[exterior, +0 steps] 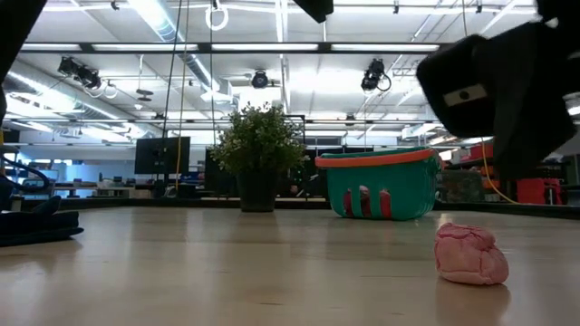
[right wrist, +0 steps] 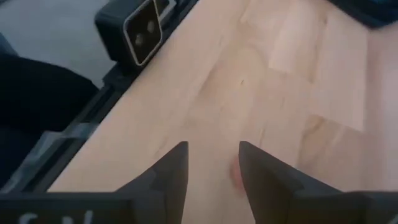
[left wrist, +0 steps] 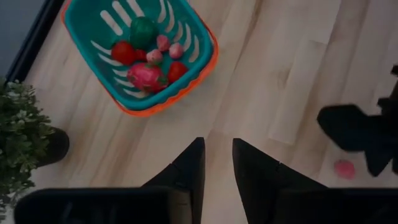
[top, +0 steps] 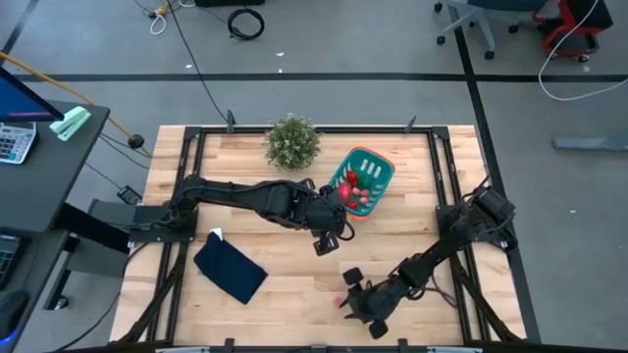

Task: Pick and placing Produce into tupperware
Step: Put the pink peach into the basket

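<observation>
The teal basket (top: pixel 362 180) with an orange-red rim stands on the far right part of the table and holds several red and pink toy produce (left wrist: pixel 147 76) plus one green piece (left wrist: pixel 143 30). One pink produce piece (exterior: pixel 469 254) lies alone on the wood near the table's near edge. My right gripper (right wrist: pixel 211 163) hangs open above it; the piece shows as a pink blur (right wrist: pixel 235 175) between the fingers. My left gripper (left wrist: pixel 216 163) is open and empty, above bare wood just nearer than the basket.
A bushy potted plant (top: pixel 291 142) stands to the left of the basket at the far edge. A dark navy cloth (top: pixel 230 268) lies flat on the near left of the table. A small camera (right wrist: pixel 140 30) sits at the table's near edge, close to my right gripper.
</observation>
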Available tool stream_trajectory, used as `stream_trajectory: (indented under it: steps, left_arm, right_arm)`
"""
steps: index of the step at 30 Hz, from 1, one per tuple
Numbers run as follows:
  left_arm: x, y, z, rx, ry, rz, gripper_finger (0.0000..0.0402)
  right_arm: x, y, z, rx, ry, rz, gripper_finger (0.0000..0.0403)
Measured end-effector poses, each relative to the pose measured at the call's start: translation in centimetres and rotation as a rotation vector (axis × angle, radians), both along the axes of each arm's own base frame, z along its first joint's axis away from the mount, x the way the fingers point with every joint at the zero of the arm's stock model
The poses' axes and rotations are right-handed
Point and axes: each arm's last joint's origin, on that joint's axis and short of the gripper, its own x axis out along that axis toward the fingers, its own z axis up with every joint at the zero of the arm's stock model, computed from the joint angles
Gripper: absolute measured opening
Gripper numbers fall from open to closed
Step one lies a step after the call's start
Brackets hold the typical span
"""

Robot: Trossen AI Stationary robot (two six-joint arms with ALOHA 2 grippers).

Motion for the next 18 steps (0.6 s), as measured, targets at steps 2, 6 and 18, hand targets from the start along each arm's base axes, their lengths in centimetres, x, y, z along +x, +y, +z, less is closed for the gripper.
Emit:
stream_trajectory:
  steps: [2, 6, 18]
  left_arm:
    - [0.0, -0.1, 0.0, -0.002, 0.003, 0.001, 0.0083]
    - [0.0, -0.4, 0.0, -0.004, -0.002, -0.005, 0.0077]
    - [-0.1, -0.6, 0.0, -0.013, -0.004, 0.006, 0.0062]
  right_arm:
    - [0.5, -0.1, -0.4, -0.014, 0.014, -0.006, 0.0156]
    - [0.9, -1.0, -1.3, -0.051, 0.043, -0.038, 0.0172]
    - [1.4, -2.2, -1.4, -0.089, 0.046, -0.11, 0.0204]
